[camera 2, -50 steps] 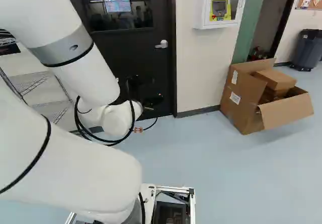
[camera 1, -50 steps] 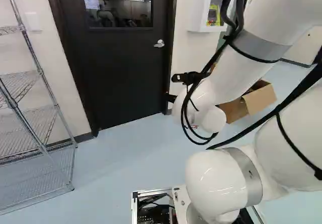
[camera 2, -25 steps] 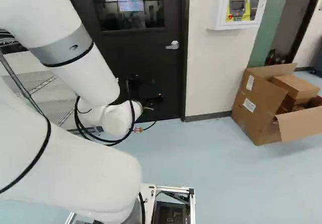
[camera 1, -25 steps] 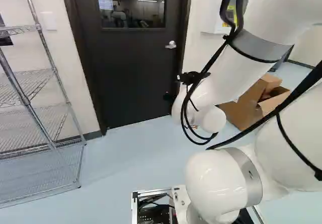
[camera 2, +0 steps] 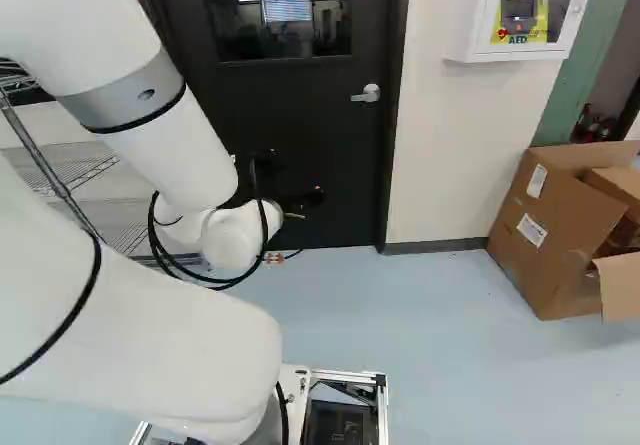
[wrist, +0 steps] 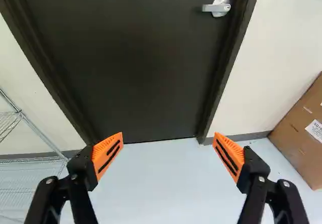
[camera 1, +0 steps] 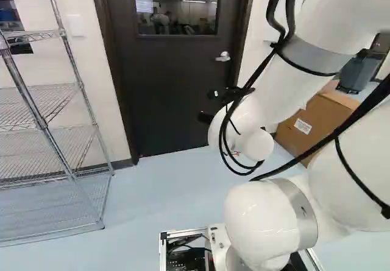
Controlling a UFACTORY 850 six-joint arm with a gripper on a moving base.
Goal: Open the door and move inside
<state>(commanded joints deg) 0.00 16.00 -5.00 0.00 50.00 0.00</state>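
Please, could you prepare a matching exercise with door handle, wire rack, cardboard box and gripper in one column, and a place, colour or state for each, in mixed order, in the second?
1. door handle
2. wire rack
3. cardboard box
4. gripper

A. brown, on the floor
B. wide open
C. at the left of the left base view
D. silver, on the dark door

Right pairs: 1-D, 2-C, 3-A, 4-B
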